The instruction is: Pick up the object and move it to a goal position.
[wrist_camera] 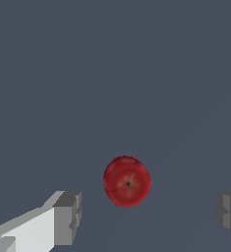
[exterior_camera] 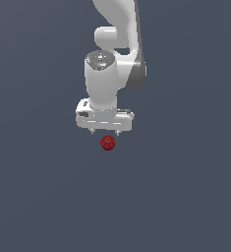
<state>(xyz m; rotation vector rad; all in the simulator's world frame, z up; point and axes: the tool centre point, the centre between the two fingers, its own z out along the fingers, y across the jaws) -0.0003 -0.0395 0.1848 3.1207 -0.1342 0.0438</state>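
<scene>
The white two-fingered gripper points straight down from the end of the white Franka arm. Its jaws stand wide apart and hold nothing. In the exterior view only the short tips of the fingers project below the broad white gripper body. In the wrist view the gripper shows one grey finger pad on a white finger at one edge of the frame and the second grey pad at the opposite edge, with a broad gap between them.

The small glossy red apple-like ball lies just below the fingertips in the exterior view, roughly centred under the gripper body and clearly narrower than it. In the wrist view the ball sits within the span of the open jaws, nearer the pad on the white finger than the opposite pad. Neither pad touches it. A tiny dark stem dimple and thin dark lines mark its upper face.

The ball rests on a plain dark blue-grey surface that fills the background in both views. How far the fingertips stand above this surface cannot be determined from the pictures.

The arm rises from the gripper through a rounded white wrist housing with a grey cap and leaves the frame at the top of the exterior view.
</scene>
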